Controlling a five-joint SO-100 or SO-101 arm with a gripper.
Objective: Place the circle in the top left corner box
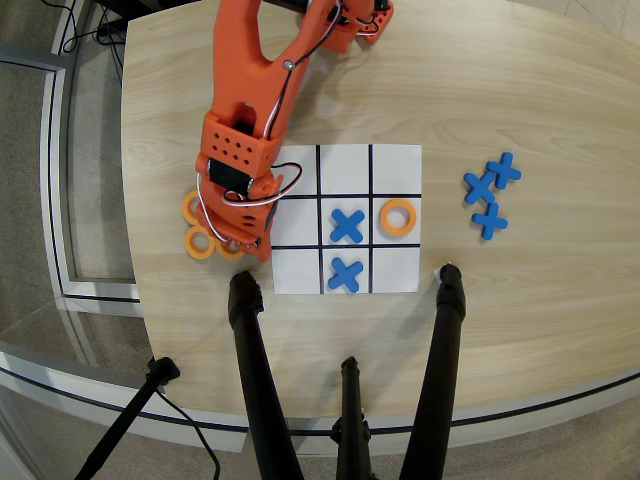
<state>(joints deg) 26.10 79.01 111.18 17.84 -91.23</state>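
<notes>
Overhead view: the gripper (243, 240) sits under the orange arm (250, 90), so its jaws can't be read as parted or closed. The arm covers part of the cluster of orange rings (200, 243) near the table's left edge; how many are there and whether one is gripped can't be told. The arm also hides a little of the left column of the paper grid (395, 160), upper-left cell mostly visible. Arm base cut off by the top edge. Black tripod legs (262, 390) run out the bottom edge. Table (540, 90) cropped top and right.
</notes>
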